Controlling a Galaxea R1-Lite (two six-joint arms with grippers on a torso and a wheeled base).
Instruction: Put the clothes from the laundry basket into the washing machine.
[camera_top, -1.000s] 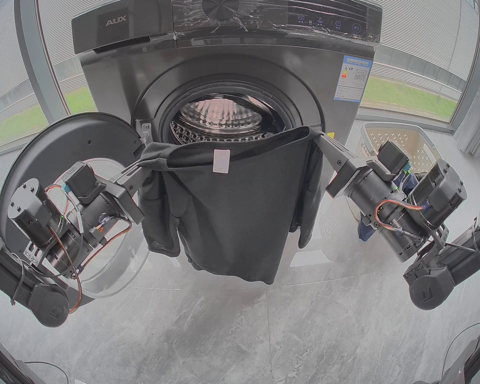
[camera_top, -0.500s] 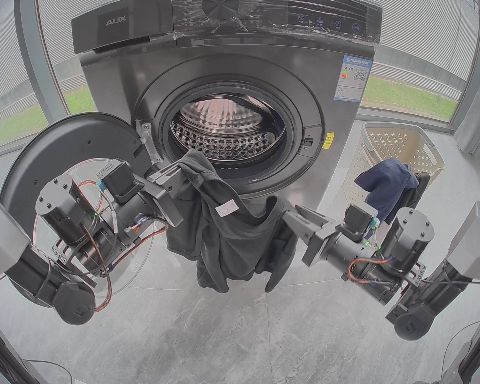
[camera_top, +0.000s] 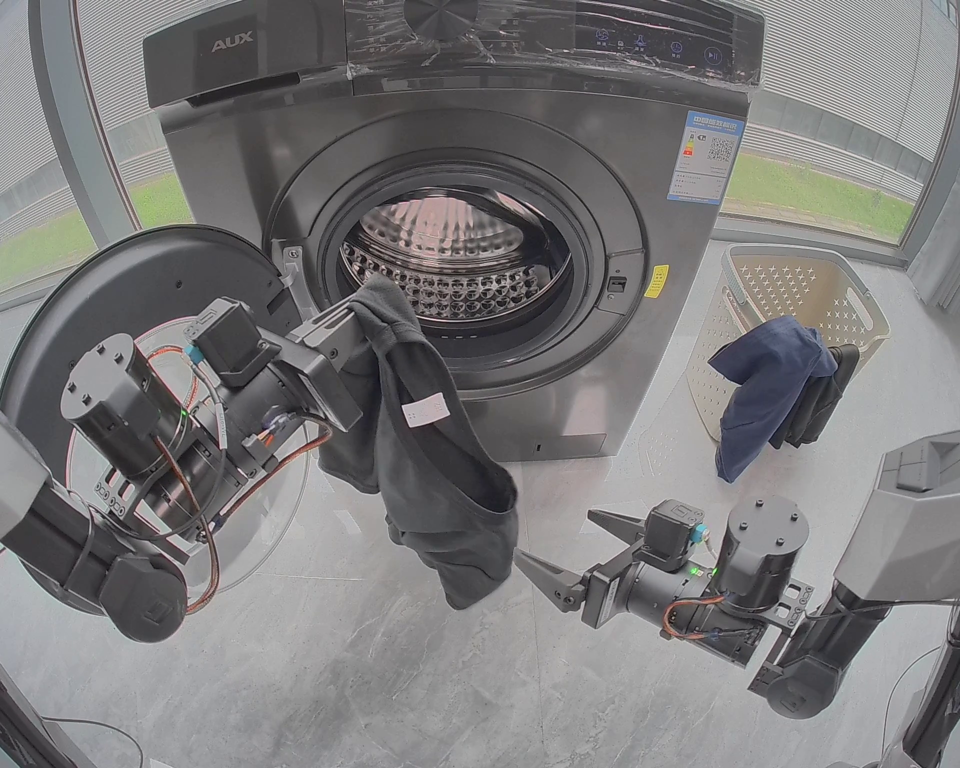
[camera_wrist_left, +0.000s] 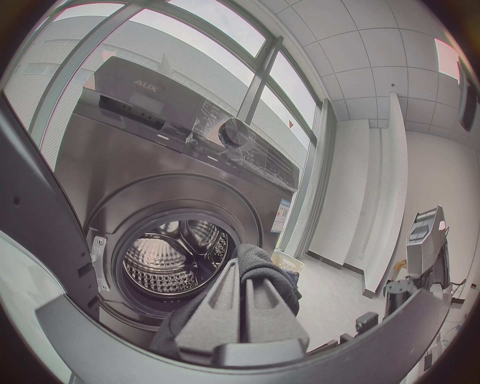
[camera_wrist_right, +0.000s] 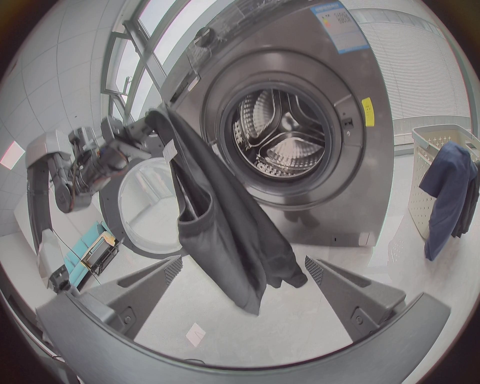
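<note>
A dark grey garment with a white tag hangs from my left gripper, which is shut on its top edge just in front of the washing machine's open drum. In the left wrist view the fingers pinch the dark cloth before the drum. My right gripper is open and empty, low over the floor beside the garment's hanging end. In the right wrist view the garment dangles beyond the spread right gripper. The laundry basket stands right of the machine.
The machine's round door stands swung open on the left, behind my left arm. A navy garment and a darker one drape over the basket's front rim. Grey tiled floor lies in front of the machine.
The garment was stretched between both grippers; my right gripper has let go and dropped toward the floor. The cloth now hangs from the left gripper alone, which moved closer to the drum.
</note>
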